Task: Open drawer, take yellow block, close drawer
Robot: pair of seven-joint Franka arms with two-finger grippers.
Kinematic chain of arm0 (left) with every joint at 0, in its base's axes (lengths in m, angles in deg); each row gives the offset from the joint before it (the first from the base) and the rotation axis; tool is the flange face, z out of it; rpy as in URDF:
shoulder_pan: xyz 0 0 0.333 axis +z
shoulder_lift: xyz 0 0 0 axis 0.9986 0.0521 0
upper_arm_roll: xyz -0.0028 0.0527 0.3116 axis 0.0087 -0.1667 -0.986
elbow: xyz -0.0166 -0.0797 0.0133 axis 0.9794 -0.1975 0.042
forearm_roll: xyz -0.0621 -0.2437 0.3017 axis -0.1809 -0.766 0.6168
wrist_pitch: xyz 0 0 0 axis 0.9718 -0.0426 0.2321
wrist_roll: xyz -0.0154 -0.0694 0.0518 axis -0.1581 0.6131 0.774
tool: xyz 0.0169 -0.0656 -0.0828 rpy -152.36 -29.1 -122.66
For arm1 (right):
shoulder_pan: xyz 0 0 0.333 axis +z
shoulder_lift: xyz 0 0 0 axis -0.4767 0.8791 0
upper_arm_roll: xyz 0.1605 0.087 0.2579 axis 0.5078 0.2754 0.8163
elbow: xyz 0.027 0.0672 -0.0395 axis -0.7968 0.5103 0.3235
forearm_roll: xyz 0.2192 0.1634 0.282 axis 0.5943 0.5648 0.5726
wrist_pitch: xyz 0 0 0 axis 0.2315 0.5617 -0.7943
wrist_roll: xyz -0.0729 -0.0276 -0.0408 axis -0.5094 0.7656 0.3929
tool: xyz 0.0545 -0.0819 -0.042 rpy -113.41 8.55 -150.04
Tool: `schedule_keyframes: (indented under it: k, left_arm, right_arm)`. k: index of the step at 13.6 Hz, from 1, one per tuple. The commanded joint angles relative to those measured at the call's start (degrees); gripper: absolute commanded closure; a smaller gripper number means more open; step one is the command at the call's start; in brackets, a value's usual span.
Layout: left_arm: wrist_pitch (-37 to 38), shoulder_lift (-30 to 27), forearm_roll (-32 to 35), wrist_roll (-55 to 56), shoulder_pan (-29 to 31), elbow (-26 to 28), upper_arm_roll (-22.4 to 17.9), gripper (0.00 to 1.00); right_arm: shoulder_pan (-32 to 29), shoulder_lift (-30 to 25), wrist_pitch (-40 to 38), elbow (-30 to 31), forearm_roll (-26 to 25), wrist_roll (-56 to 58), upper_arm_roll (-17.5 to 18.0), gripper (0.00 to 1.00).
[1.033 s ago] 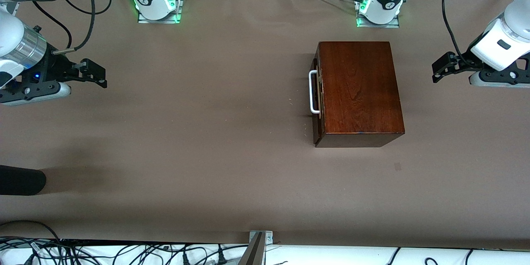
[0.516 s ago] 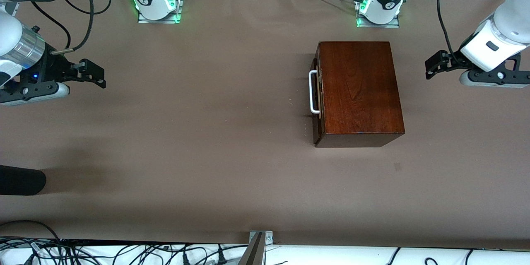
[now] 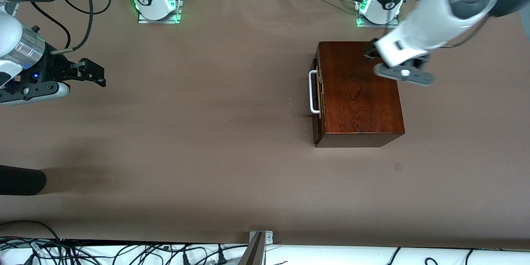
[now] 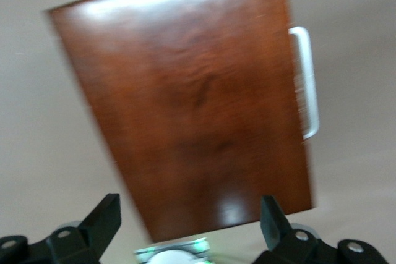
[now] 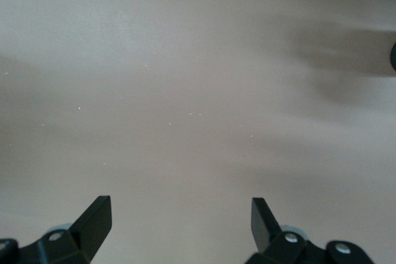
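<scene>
Nearest the front camera, the brown table [image 3: 198, 165] lies bare along its near edge. Farther up, toward the left arm's end, stands the glossy dark wooden box [image 3: 359, 91], its long sides running from the near edge toward the edge where the arm bases stand. The drawer [image 3: 317, 95] is pushed fully in, its dark front flush with the box face that looks toward the right arm's end, and the white handle [image 3: 313, 92] stands out from that front. The yellow block shows in no view, so where it lies cannot be told. The left gripper [image 3: 369, 51] hangs in the air over the box's top, above the corner toward the bases' edge and the left arm's end. The front view hides most of it under the wrist, and it seems blurred there, but the left wrist view shows the fingers [image 4: 102, 224] spread wide with nothing between them, looking down on the box top [image 4: 192, 97] and the handle [image 4: 307, 81]. At the right arm's end of the table the right gripper [image 3: 93, 74] waits above bare tabletop, its fingers [image 5: 93, 217] likewise wide apart and empty in the right wrist view.
</scene>
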Motion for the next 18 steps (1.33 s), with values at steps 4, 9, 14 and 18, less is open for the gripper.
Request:
schedule_keyframes:
  k: [4,9,14,18]
  left_arm:
    - [-13.0,11.9,0.4,21.7,-6.7,-4.3,5.3,0.0]
    - [-15.8,18.3,15.8,30.1,-14.7,-4.1,5.4,0.0]
    - [-15.9,22.2,18.8,32.7,-15.5,-3.4,5.3,0.0]
    - [-15.8,24.0,19.9,34.5,-16.2,-3.0,5.3,0.0]
  right_arm:
    - [-0.2,-0.9,-0.5,0.7,0.1,-0.7,0.2,0.0]
    - [-0.2,-0.9,-0.6,0.7,0.1,-0.7,0.2,0.0]
    - [-0.2,-0.9,-0.6,0.7,0.1,-0.6,0.2,0.0]
    - [-0.2,-0.9,-0.6,0.7,0.1,-0.6,0.2,0.0]
